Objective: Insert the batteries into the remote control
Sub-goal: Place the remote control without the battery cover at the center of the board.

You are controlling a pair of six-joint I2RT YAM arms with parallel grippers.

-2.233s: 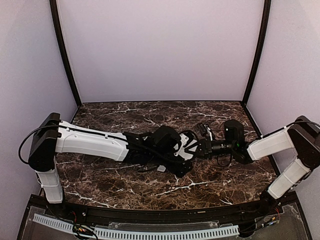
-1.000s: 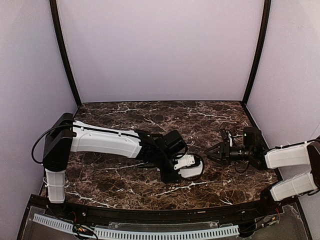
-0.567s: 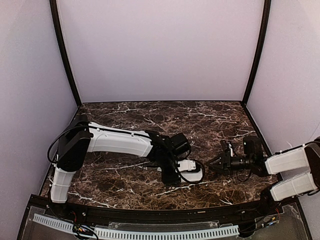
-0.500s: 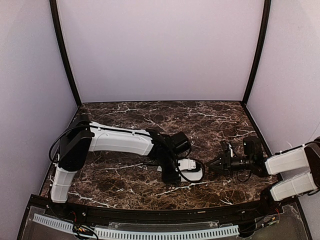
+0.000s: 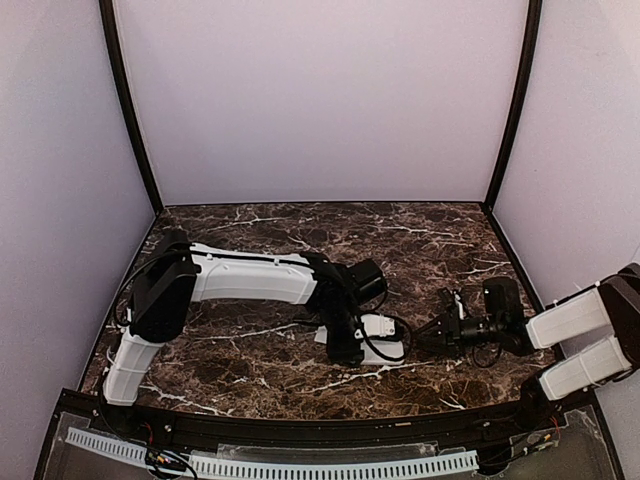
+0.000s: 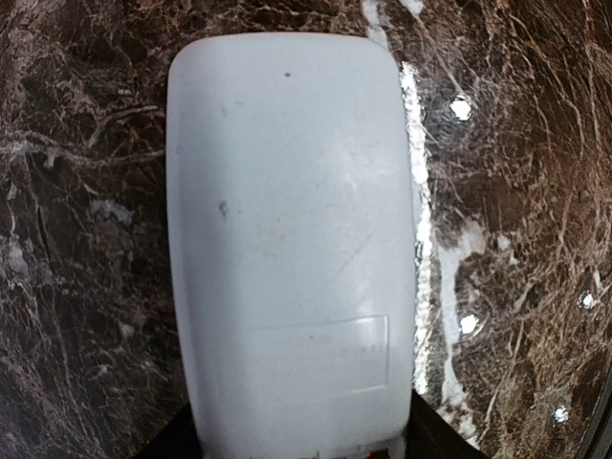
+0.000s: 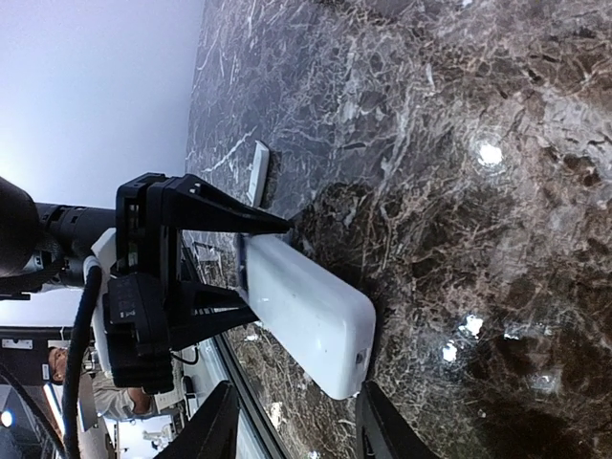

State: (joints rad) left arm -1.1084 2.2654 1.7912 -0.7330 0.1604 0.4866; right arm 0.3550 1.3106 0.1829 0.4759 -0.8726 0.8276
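Observation:
The remote control [image 5: 381,329] lies on the marble with its plain white back up and fills the left wrist view [image 6: 292,249]. My left gripper [image 5: 346,343] straddles its near end, a dark finger [image 6: 427,436] pressed against each long side. From the right wrist view the same gripper [image 7: 263,268] clamps the remote control [image 7: 306,316] by its far end. My right gripper [image 5: 428,335] stands open just short of the remote's free end, its fingers [image 7: 222,421] empty. The batteries are not visible in any view.
A small white flat cover piece [image 7: 256,172] lies on the table beyond the remote, seen from above just left of the left gripper [image 5: 322,335]. Purple walls close off the marble table [image 5: 250,230] on three sides.
The left arm has swung its upper part rightward while its gripper and the remote stayed near the table's middle. My right gripper came nearer the front edge, and its jaws widened.

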